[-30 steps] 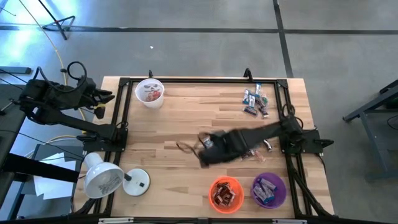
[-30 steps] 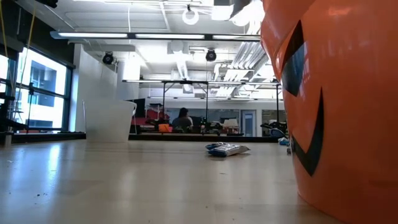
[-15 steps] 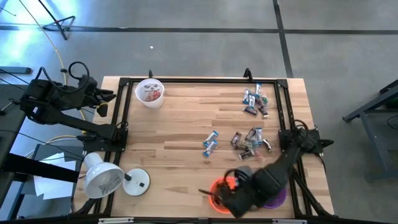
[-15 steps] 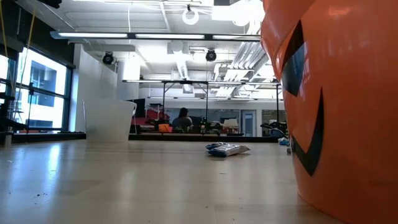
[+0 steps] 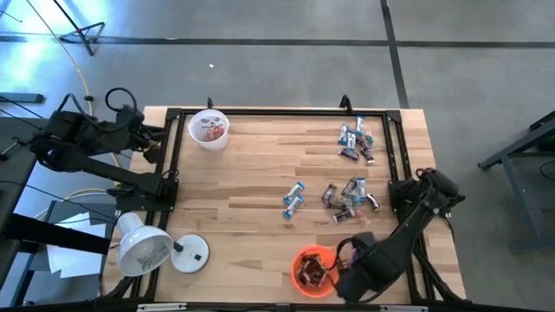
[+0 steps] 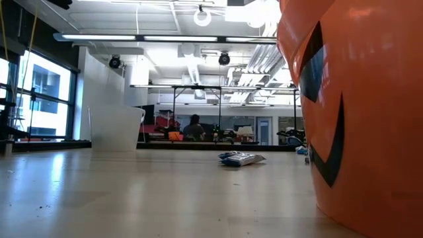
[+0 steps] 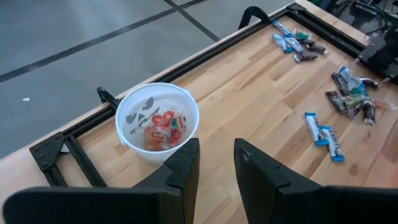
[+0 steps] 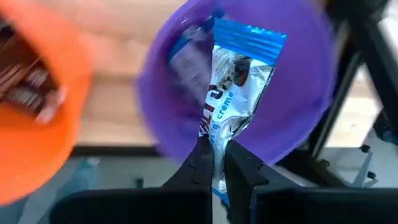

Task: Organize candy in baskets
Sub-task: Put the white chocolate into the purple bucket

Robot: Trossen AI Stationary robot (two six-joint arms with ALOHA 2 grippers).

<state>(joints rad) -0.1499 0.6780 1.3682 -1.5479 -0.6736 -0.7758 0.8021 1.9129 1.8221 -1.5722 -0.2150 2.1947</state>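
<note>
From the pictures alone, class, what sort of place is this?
Probably a robotics lab or workshop: a concrete floor with tape lines, exposed ceiling ducts, and a framed wooden table with mounted arms.

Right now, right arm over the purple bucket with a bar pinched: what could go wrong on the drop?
1. The right gripper pinches only the lower end of the blue-and-white bar; it dangles and may swing on release.
2. The orange bucket sits right beside the purple bucket, so an off-centre drop might land in the wrong one.
3. The purple bucket stands at the table's edge; a bump could push it against the frame rail.
</note>
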